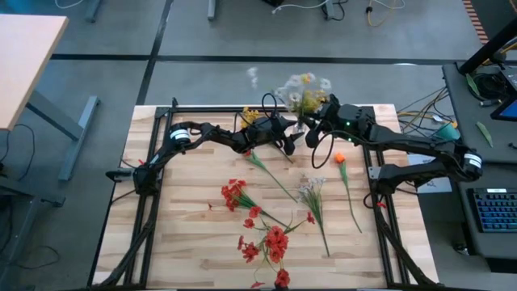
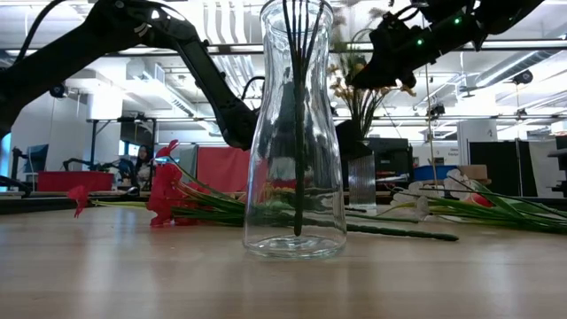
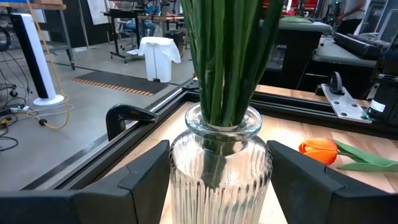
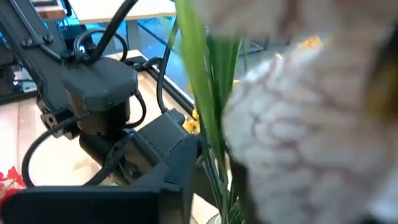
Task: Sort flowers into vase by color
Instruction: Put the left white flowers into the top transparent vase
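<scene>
The ribbed glass vase (image 3: 221, 163) is taken as the landmark: it is clasped on both sides by the left gripper (image 3: 219, 171), whose fingers (image 3: 149, 180) are pressed against its ribbed wall, so that it is steadied on the wooden table (image 1: 186, 234). A bunch of green stems (image 3: 224, 56) is already stood in its neck, topped by white and yellow blossoms (image 1: 305, 90). The right gripper (image 1: 317, 123) is held just beside those blossoms, above the vase; whether anything is grasped by it cannot be told. An orange tulip (image 1: 340, 159) is laid near the vase, a white spray (image 1: 311, 192) farther from it, and the red sprays (image 1: 234, 194) farther still. The flowers are judged to be very light, with thin, springy stems and soft heads that are easily crushed. A hold is best taken low on the bare stem, well clear of the blossoms. The vase is judged smooth, breakable and easily tipped once top-heavy.
</scene>
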Action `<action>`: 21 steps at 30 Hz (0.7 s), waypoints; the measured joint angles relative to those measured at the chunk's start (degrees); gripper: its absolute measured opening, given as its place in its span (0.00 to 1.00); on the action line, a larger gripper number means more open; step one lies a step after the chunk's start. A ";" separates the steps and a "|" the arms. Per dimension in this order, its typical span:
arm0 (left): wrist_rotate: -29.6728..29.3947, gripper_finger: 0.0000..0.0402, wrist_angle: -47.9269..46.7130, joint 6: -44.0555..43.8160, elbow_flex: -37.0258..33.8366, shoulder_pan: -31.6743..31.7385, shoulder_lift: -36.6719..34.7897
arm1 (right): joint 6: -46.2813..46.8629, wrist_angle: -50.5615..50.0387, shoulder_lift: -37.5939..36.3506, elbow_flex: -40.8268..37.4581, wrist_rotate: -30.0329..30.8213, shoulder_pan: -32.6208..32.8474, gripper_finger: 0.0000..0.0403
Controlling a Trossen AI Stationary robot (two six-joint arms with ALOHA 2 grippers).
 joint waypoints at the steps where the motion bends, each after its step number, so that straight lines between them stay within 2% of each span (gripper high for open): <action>1: 0.00 0.57 0.01 0.00 0.00 0.00 0.00 | 0.05 -0.02 -0.37 0.00 0.00 0.00 0.26; 4: -0.02 0.57 -0.03 0.00 0.00 0.00 0.00 | 0.09 0.11 -1.67 0.00 0.01 0.00 0.32; 8: -0.02 0.57 -0.05 -0.20 0.00 0.00 0.00 | -0.04 0.18 -2.19 0.00 -1.04 0.14 0.33; 17: -0.02 0.57 -0.09 -0.21 -0.02 0.00 0.00 | -2.20 3.32 0.58 0.00 -1.46 0.63 0.28; 21: -0.02 0.57 -0.10 -0.22 -0.02 0.00 0.00 | -3.16 3.72 1.71 0.00 -1.35 0.63 0.19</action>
